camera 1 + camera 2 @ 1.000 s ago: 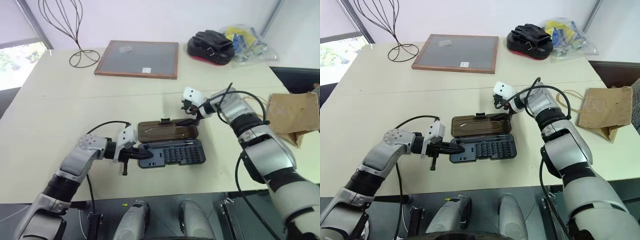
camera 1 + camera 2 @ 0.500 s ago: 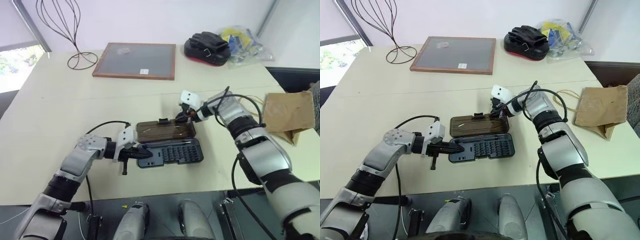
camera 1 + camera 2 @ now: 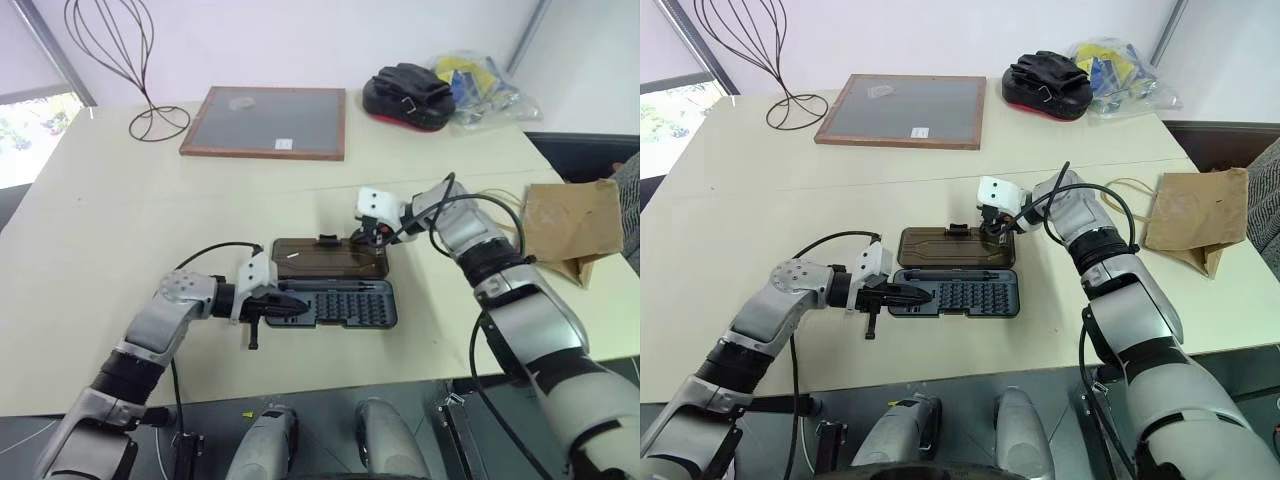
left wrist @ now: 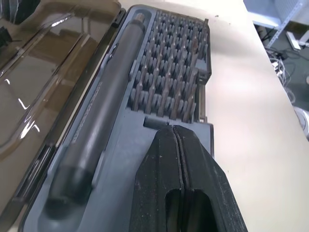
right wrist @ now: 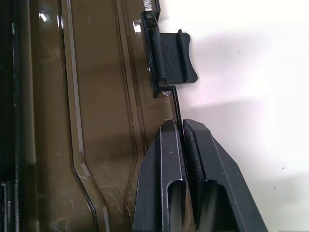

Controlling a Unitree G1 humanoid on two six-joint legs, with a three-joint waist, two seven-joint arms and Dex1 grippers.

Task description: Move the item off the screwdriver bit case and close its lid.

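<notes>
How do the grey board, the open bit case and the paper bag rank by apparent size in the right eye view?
1. Grey board, largest, although farthest.
2. Open bit case, tray and lid together.
3. Paper bag.
Case and bag look nearly alike, so their order is unsure.

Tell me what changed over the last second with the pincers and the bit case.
The right pincer, open at the far edge of the lid a second ago, shut on that edge beside the latch tab. The left pincer stayed shut, pressing on the grey tray. The lid stayed open and flat; the paper bag stayed to the right.
</notes>
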